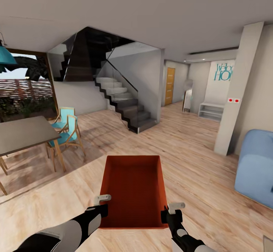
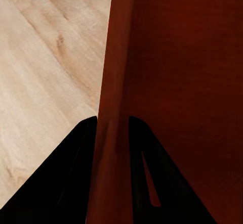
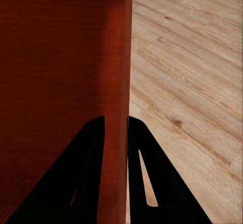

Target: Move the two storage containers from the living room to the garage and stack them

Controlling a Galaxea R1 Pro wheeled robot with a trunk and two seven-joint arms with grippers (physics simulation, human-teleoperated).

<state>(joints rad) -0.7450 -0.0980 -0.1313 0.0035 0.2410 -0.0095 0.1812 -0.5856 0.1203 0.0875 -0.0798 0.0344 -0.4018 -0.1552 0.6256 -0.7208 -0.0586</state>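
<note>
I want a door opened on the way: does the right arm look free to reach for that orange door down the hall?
Probably not. The right gripper is clamped on the storage container wall, sharing the load with the left gripper, and the orange door stands far off past the staircase.

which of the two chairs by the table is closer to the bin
The front chair, with its wooden frame fully visible; the other chair sits behind it, farther from the bin.

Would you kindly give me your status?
Both grippers, left and right, shut on bin walls. Bin carried over wood floor. Stairs ahead-left, sofa right.
</note>
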